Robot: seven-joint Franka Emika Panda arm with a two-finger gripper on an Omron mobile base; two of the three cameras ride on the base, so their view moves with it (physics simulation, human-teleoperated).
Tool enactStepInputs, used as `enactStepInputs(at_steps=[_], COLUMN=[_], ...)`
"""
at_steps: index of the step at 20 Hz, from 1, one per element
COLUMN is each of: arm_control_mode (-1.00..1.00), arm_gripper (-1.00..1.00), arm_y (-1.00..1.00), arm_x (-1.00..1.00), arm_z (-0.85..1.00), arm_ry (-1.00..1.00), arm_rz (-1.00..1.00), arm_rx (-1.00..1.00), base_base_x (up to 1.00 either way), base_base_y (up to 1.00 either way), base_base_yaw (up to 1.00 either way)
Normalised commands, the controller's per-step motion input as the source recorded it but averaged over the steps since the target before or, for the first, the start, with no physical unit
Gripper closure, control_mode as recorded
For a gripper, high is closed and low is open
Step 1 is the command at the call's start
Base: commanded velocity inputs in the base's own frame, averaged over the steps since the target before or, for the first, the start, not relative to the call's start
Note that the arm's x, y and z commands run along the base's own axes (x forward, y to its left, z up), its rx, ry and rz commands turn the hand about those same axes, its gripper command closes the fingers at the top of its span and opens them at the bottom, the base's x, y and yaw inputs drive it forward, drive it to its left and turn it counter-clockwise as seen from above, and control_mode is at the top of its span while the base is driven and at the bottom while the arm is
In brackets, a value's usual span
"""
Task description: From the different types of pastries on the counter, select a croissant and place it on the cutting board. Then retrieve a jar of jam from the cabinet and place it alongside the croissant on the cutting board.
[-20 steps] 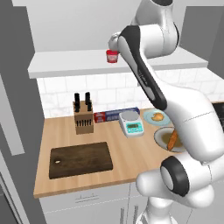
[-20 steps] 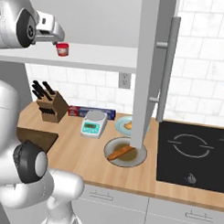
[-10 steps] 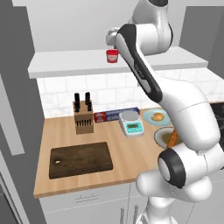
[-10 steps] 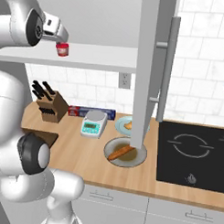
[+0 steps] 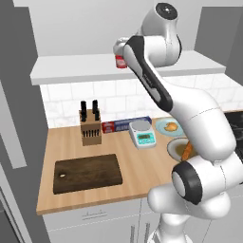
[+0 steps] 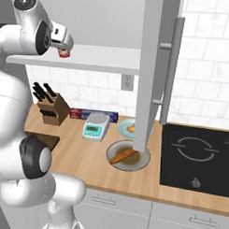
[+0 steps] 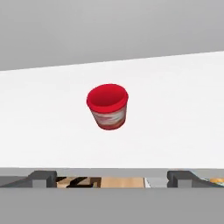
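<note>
**Hovering wide at the shelf, jar ahead**

Your gripper [image 7: 112, 177] stood with its jaws spread as wide as they go, nothing between them, held up at the front edge of the cabinet [image 5: 85, 71] ledge. In the hand view the fingertips [image 7: 43, 177] sat far apart, with bare white shelf all round the jar of jam [image 7: 107, 106]. That jar stood upright, alone, ahead of the tips and apart from them, roughly centred between them. You had the arm folded high, elbow below the ledge and wrist bent toward the jar. Below, the cutting board [image 5: 88, 173] lay bare on the counter [image 5: 137, 171]. The croissant [image 5: 172, 126] lay on its plate, with the long pastry [image 6: 124, 156] on the next plate.
</note>
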Motion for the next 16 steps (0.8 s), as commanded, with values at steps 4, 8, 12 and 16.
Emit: enactStepInputs(at_steps=[4, 8, 12, 16], arm_control_mode=[-1.0, -1.0, -1.0, -1.0], arm_gripper=[-1.0, -1.0, -1.0, -1.0], arm_y=[0.0, 0.0, 0.01, 0.14], arm_x=[0.33, 0.24, 0.32, 0.47], arm_z=[-0.03, -0.03, -0.06, 0.0], arm_ry=[0.0, 0.02, 0.02, 0.01], arm_rz=[0.09, 0.1, 0.04, -0.04], arm_rx=[0.0, 0.0, -0.01, -0.03], base_base_x=[0.0, 0.0, 0.0, 0.0], base_base_y=[0.0, 0.0, 0.0, 0.0], base_base_yaw=[0.0, 0.0, 0.0, 0.0])
